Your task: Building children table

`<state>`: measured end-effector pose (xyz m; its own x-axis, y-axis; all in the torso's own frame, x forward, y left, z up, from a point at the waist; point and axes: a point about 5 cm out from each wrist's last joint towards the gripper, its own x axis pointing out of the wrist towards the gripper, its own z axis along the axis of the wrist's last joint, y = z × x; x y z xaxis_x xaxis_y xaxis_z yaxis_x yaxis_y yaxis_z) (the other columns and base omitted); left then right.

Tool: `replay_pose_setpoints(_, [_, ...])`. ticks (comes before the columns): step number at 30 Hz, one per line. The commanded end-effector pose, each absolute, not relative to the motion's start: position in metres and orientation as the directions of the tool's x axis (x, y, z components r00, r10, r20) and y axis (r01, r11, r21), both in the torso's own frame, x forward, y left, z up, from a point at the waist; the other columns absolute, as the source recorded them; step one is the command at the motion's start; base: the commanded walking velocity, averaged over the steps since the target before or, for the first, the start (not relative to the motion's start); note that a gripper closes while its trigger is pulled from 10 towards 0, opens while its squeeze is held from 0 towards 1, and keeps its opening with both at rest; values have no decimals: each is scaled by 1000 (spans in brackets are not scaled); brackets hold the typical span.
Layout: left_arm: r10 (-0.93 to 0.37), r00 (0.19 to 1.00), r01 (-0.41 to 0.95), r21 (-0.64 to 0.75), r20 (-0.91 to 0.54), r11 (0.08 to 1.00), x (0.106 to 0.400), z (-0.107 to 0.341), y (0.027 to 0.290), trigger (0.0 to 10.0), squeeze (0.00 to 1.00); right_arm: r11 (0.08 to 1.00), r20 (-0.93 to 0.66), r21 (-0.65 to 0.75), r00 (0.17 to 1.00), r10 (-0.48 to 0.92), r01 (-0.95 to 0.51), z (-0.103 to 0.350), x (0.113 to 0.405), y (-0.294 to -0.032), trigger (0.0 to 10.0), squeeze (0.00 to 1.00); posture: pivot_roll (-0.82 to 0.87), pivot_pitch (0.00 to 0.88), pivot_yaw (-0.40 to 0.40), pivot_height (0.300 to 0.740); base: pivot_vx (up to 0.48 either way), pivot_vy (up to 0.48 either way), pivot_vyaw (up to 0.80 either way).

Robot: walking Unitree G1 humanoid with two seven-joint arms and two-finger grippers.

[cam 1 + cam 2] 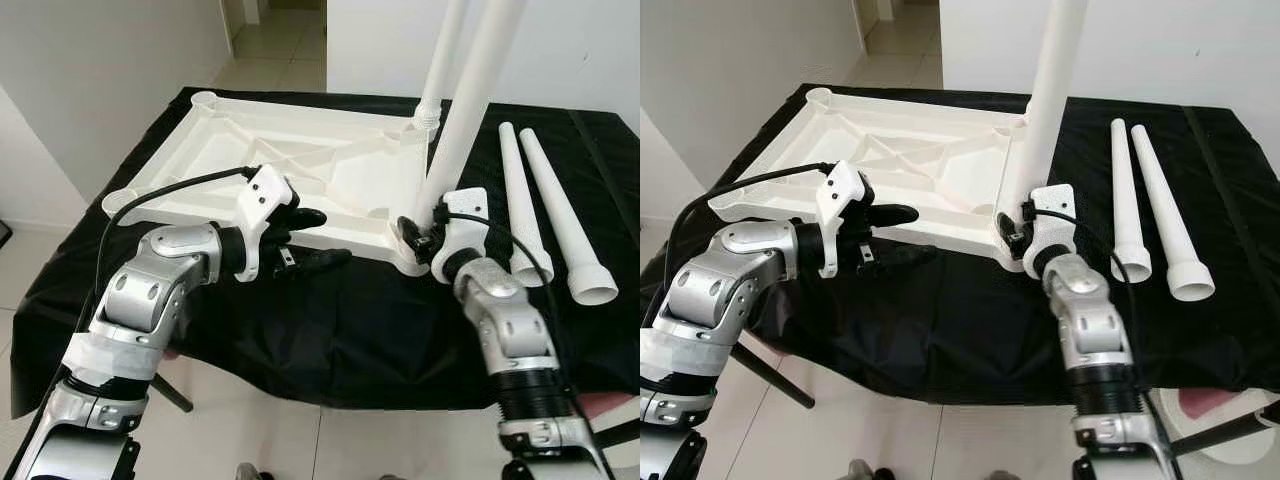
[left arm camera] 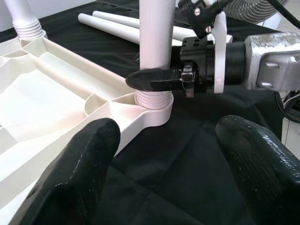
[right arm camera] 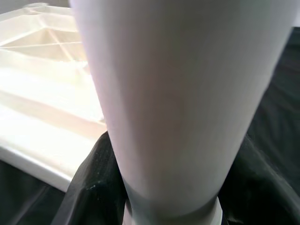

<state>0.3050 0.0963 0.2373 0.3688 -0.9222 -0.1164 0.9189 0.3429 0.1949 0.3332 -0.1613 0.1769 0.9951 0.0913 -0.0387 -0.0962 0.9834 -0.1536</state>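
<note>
Table top: white plastic table top lies underside up on the counter, which is draped in black cloth; ribs and corner sockets face upward.
Leg in hand: one white leg stands upright in the near right corner socket; its ribbed end sits in the socket.
Right pincer: right pincer is clamped on this leg low down, just above the socket.
Left pincer: left pincer has its fingers spread apart and holds nothing; it hovers at the near edge of the table top, beside the leg.
Risk 1: judged, the leg may be only partly seated. If released early, it could lean and tip out of the socket.
Risk 2: judged, side force from the right pincer could lift or slide the light table top on the cloth, since the left pincer is not bracing it.
Risk 3: judged, the loose legs lie close to the right arm; a sweep of the elbow could roll them off the counter.
Count, table tops: one.
Count, legs standing: two, the second at the far right corner.
Count, legs lying loose: two, side by side.
Count, open sockets: two, on the left side.
</note>
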Motion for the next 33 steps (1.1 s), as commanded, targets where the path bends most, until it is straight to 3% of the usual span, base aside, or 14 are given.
replay_pose_setpoints(1, [-909,399,906,200,-119,372,305,237,100,10000,0,978,-281,-189,949,-145,94,122,320,-179,0,0,-110,136,82,740,0,0,0])
replay_pose_setpoints(4, [-909,399,907,200,-119,372,305,237,100,10000,0,974,-284,-189,943,-174,123,122,319,-179,0,0,-110,136,82,740,0,0,0])
replay_pose_setpoints(7, [-909,400,907,198,-121,373,305,236,100,10000,0,943,-280,-190,905,-320,275,115,308,-175,0,0,-110,136,82,740,0,0,0])
replay_pose_setpoints(11, [-908,401,906,198,-123,373,305,236,100,10000,0,913,-251,-154,879,-405,377,118,303,-169,0,0,-107,141,82,740,0,0,0])
replay_pose_setpoints(17, [-908,400,907,198,-122,373,305,236,100,10000,0,901,-226,-82,873,-432,425,124,301,-162,0,0,-107,142,84,740,0,0,0])
replay_pose_setpoints(18, [-908,400,907,198,-123,372,305,236,100,10000,0,922,-221,-86,895,-388,378,125,304,-156,10000,0,-107,142,84,740,0,0,0])
replay_pose_setpoints(21, [-908,400,907,199,-124,372,305,236,100,10000,0,934,-197,-86,913,-356,346,129,305,-154,10000,0,-107,143,86,740,0,0,0])
replay_pose_setpoints(22, [-908,400,907,199,-124,372,305,236,100,10000,0,934,-170,-88,918,-357,347,132,305,-154,10000,1000,-107,143,86,740,0,0,0])
replay_pose_setpoints(27, [-908,399,907,200,-125,371,305,236,100,10000,0,961,-88,-52,958,-274,270,146,309,-148,10000,1000,-107,143,86,740,0,0,0])
replay_pose_setpoints(28, [-908,399,907,200,-125,371,305,236,100,10000,0,975,-38,-35,975,-221,220,155,310,-145,10000,0,-107,143,86,740,0,0,0])
replay_pose_setpoints(29, [-908,399,907,200,-125,371,305,236,100,10000,0,975,-38,-35,975,-221,220,155,310,-145,10000,0,-107,143,86,740,0,0,0])
replay_pose_setpoints(30, [-908,399,907,200,-126,371,305,236,101,10000,0,994,84,-47,992,-99,103,175,311,-138,10000,0,-108,144,88,740,0,0,0])
replay_pose_setpoints(33, [-908,400,907,200,-127,371,305,236,101,10000,0,996,157,-77,987,-23,35,189,312,-137,10000,0,-108,144,88,740,0,0,0])
